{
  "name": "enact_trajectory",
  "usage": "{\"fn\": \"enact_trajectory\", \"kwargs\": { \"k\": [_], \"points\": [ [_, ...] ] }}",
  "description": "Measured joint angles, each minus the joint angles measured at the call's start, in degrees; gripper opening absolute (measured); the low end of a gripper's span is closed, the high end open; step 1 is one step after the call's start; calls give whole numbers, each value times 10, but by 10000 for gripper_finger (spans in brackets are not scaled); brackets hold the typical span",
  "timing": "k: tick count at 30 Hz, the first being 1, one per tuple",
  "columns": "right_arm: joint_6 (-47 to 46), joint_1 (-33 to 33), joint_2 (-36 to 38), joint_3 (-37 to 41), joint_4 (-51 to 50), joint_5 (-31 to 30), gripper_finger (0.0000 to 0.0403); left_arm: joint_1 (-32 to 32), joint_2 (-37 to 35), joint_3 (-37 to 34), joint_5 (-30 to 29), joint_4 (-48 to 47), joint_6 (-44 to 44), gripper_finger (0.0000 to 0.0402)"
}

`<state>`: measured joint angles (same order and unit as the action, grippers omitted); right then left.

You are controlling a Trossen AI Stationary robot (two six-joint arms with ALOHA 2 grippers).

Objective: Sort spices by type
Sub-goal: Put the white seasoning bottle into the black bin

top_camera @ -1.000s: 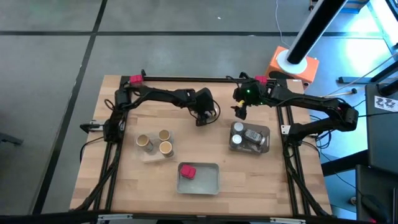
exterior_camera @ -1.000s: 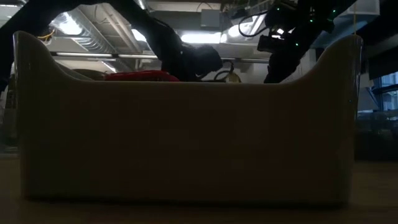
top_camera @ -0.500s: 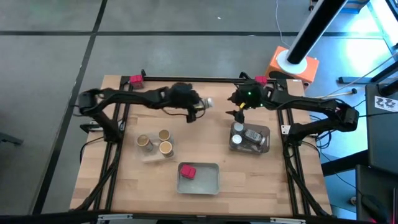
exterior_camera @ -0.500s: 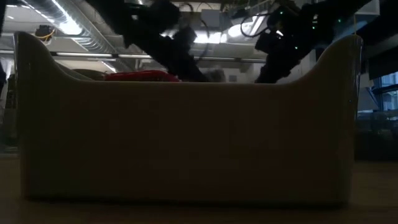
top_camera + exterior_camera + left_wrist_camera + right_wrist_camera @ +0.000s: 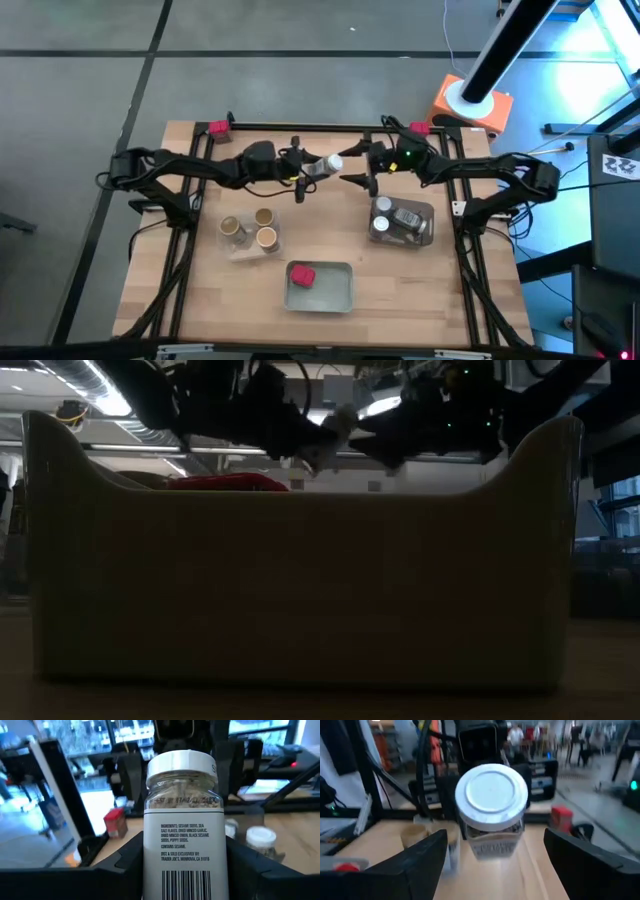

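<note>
Wooden table [image 5: 330,225] on grey floor, left end effector [image 5: 312,172] clamped on jar [image 5: 325,165], right end effector [image 5: 352,180] apart.

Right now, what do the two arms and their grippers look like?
Both arms are dark, jointed links with black cables running along them. The left gripper and right gripper each have two broad, dark, matte fingers. A green light glows on the right arm near its wrist.

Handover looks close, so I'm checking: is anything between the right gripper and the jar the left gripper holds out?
Nothing visible. The left gripper holds the jar lid-first toward the right gripper, whose open fingers face the lid across bare air.
</note>
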<state>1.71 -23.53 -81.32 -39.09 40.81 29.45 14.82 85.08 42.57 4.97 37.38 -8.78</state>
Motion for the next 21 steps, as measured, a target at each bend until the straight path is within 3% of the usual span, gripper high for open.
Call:
{"fn": "enact_trajectory", "kwargs": {
  "k": [6, 16, 21],
  "points": [
    [-15, 25, -30, -8, 105, -5, 330, -7, 0, 0, 0, 32, -6, 178],
    [-11, 40, -69, -69, 97, -23, 328, -9, 0, 0, 0, 41, -2, 178],
    [-8, 41, -78, -76, 100, -14, 290, -10, 0, 0, 0, 58, 2, 178]
  ]
}}
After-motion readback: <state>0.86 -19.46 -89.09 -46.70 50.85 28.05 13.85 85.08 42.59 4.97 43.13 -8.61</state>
